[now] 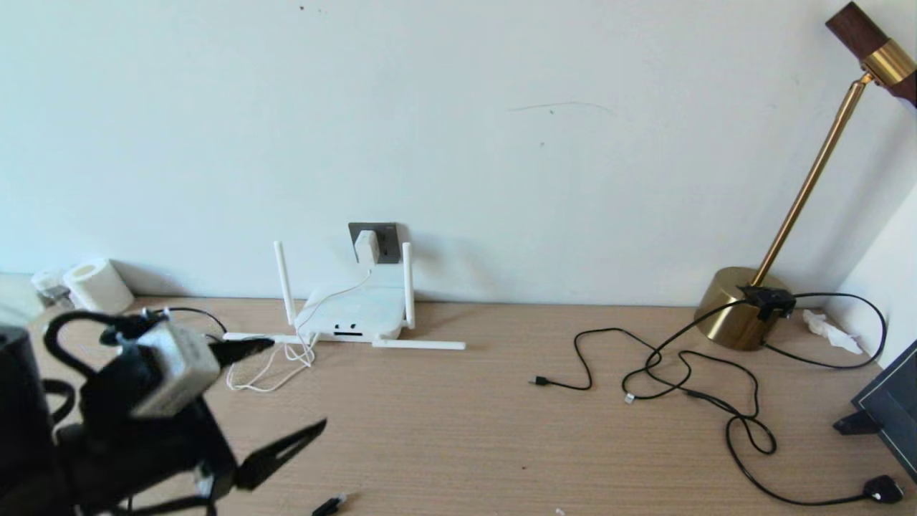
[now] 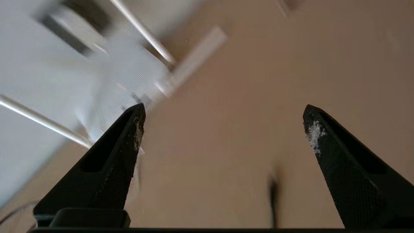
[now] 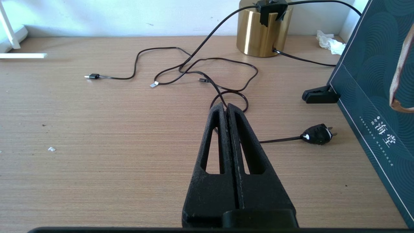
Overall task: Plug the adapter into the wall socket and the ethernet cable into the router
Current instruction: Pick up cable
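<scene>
While the left gripper [image 1: 290,387] is held low over the table [image 1: 458,430] with its fingers spread wide apart and nothing between them, the adapter [image 1: 367,246] is seen already seated in the wall socket [image 1: 387,242], up on the wall ahead of those fingertips. Just below the socket, and just beyond the upper fingertip, the router [image 1: 356,315] is found flat on the table, two antennas upright and two laid flat. The thin white cord [image 1: 286,358] is looped on the wood between fingertip and router. Close beneath the lower finger, the clear-tipped plug of the ethernet cable [image 1: 329,505] is lying loose on the table, untouched. Out of the head view, the right gripper [image 3: 227,108] is parked low, fingers pressed together on nothing, with thin black cables [image 3: 207,74] tangled just ahead of its tip and a black plug [image 3: 317,134] beside it.
</scene>
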Controlling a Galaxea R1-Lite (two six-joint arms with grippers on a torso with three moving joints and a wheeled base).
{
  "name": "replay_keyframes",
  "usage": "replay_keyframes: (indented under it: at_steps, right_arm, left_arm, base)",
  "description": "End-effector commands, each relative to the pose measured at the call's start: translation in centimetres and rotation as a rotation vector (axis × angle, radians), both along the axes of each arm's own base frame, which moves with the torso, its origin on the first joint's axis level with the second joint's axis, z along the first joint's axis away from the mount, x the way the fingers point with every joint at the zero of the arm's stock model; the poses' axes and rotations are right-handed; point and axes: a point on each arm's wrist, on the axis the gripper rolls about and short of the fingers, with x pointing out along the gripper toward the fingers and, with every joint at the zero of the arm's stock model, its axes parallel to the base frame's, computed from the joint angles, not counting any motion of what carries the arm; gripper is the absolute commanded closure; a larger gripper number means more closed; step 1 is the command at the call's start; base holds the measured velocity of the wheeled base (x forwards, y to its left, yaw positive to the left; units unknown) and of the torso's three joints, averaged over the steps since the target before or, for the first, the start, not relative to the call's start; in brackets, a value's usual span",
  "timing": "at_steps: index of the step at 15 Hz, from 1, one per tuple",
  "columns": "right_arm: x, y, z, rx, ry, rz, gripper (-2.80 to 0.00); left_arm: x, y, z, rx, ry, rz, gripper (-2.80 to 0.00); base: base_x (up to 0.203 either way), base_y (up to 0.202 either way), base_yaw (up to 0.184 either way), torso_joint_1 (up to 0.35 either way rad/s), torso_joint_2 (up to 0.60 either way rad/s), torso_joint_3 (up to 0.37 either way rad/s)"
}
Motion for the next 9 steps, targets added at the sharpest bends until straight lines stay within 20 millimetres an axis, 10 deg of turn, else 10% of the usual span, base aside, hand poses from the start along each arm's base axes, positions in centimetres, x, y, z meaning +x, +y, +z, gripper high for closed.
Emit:
replay_keyframes:
  at_steps: [1,9]
  right_arm:
    - [0.0,0.0,0.0,0.000,-0.001,0.000,0.00]
    - [0.0,0.0,0.0,0.000,-0.001,0.000,0.00]
  left_arm:
    - [-6.3,1.5,-2.6,0.319,0.218,-0.161,-2.80]
    - [-2.4,0.9,-6.5,0.663,0.472,-0.299,-2.80]
  base:
    - [0.000,0.000,0.000,0.000,0.00,0.000]
    - [0.000,0.000,0.000,0.000,0.00,0.000]
